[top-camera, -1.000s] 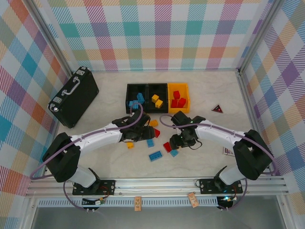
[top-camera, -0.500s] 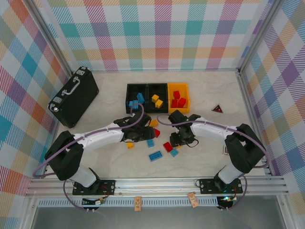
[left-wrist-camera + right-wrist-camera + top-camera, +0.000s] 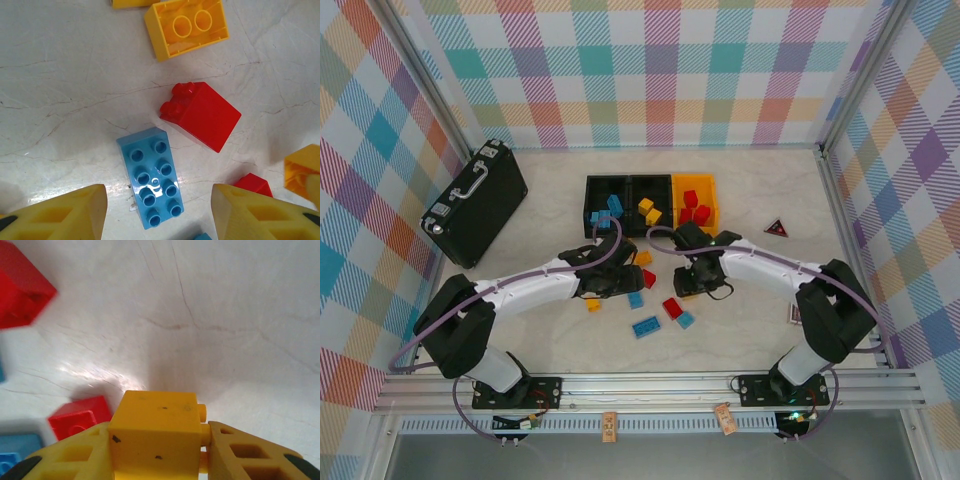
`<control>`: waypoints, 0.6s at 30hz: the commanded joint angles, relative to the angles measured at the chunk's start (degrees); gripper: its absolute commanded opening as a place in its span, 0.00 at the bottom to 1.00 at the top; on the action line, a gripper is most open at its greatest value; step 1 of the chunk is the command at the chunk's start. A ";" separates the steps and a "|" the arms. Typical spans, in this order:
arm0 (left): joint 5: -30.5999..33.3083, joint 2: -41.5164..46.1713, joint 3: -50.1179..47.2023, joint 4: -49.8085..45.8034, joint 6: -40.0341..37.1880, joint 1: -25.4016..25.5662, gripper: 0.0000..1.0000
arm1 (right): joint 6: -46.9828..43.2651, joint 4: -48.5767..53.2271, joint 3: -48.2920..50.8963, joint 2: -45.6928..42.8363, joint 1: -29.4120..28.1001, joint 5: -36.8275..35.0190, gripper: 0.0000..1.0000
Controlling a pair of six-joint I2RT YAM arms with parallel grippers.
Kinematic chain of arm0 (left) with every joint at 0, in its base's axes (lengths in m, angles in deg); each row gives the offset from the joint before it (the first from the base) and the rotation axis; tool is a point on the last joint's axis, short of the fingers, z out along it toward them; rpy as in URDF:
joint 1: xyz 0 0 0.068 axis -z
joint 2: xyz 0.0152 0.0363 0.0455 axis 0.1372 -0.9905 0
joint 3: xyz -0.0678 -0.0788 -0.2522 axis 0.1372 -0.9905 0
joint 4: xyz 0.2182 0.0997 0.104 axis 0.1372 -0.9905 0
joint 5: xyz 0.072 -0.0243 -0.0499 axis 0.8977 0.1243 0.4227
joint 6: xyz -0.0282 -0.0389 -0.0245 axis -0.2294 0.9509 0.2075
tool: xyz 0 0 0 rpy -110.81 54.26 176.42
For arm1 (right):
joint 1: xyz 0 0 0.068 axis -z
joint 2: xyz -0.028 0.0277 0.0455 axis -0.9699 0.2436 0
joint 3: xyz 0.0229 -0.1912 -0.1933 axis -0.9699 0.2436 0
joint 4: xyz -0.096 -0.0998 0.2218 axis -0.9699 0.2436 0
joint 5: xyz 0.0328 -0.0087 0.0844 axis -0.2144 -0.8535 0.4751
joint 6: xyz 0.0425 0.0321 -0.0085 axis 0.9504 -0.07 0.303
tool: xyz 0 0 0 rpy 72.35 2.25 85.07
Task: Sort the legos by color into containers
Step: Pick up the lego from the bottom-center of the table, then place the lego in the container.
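My left gripper (image 3: pixel 157 212) (image 3: pixel 626 291) stands open over the table, its yellow fingers on either side of a long blue lego (image 3: pixel 151 176) that lies flat, untouched. A red lego (image 3: pixel 202 114) and a yellow lego (image 3: pixel 187 26) lie beyond it. My right gripper (image 3: pixel 155 440) (image 3: pixel 696 284) is shut on a yellow lego (image 3: pixel 155 432), just above the table. Red legos (image 3: pixel 80 415) (image 3: pixel 22 285) lie below and to its left. At the back stand the containers: a black bin with blue legos (image 3: pixel 608 207), a black bin with yellow legos (image 3: pixel 650 207) and an orange bin with red legos (image 3: pixel 694 205).
Loose legos lie in front of the arms: red (image 3: pixel 672 307), blue (image 3: pixel 645 326), small blue (image 3: pixel 686 320), yellow (image 3: pixel 593 304). A black case with a handle (image 3: pixel 475 203) lies at the back left. A small dark triangular piece (image 3: pixel 776 228) sits at the right.
My right gripper has closed on the yellow lego and drawn back from the loose red and blue legos towards the bins. The left arm has not moved.
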 commanded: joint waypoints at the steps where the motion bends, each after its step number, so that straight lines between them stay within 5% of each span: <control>1: 1.91 2.61 -1.21 -0.26 0.85 -0.69 0.57 | -0.84 1.15 -5.24 -2.04 1.63 0.40 0.37; 18: 5.16 8.73 -3.07 -0.17 2.85 -2.63 0.57 | -4.23 3.60 -42.97 22.52 8.57 0.89 0.37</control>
